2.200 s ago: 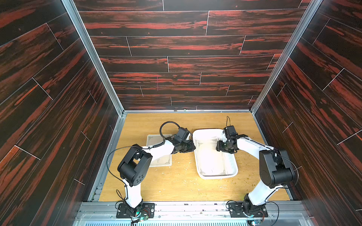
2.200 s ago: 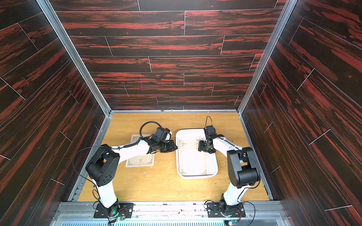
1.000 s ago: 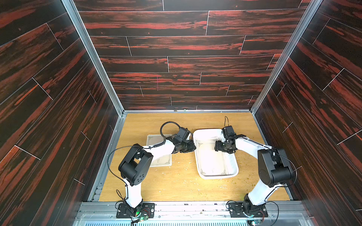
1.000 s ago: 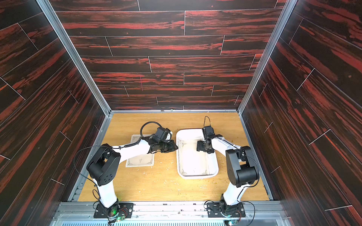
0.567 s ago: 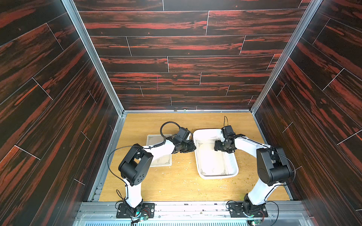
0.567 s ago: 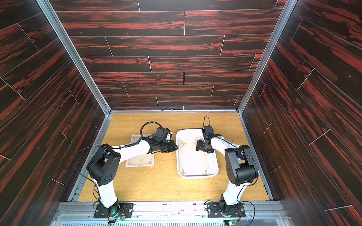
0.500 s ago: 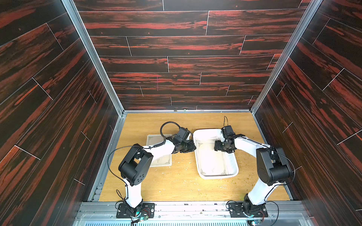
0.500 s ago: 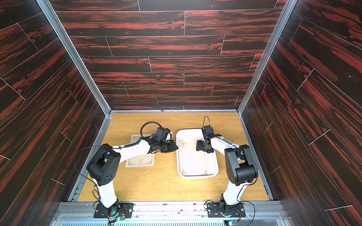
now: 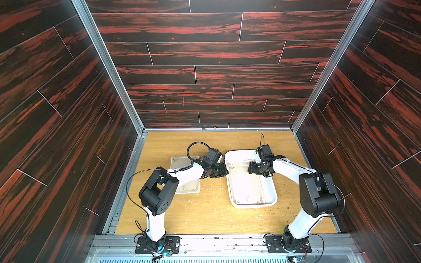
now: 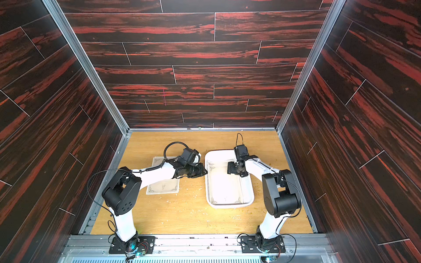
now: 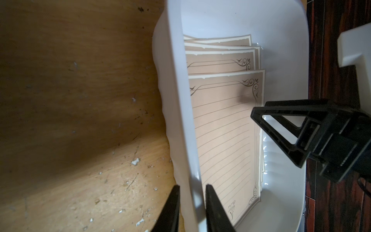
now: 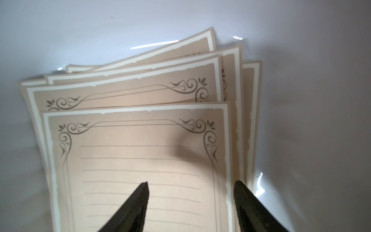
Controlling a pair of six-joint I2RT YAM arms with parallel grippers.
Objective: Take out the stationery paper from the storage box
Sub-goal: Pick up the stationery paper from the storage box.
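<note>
We saw left gripper (image 11: 192, 185) jaws pinching the shallow white plastic storage box (image 11: 176, 80); right gripper (image 12: 191, 182) jaws gaped over cream ruled stationery paper (image 12: 140, 160).

Stationery paper (image 12: 140, 160) in storage box (image 9: 252, 206); loose sheets (image 9: 188, 187) left

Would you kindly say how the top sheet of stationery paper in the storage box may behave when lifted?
The top sheet looks thin, so it would probably droop when pinched at one edge. It tops a fanned stack in the storage box, so it may slide or drag neighbours along.
</note>
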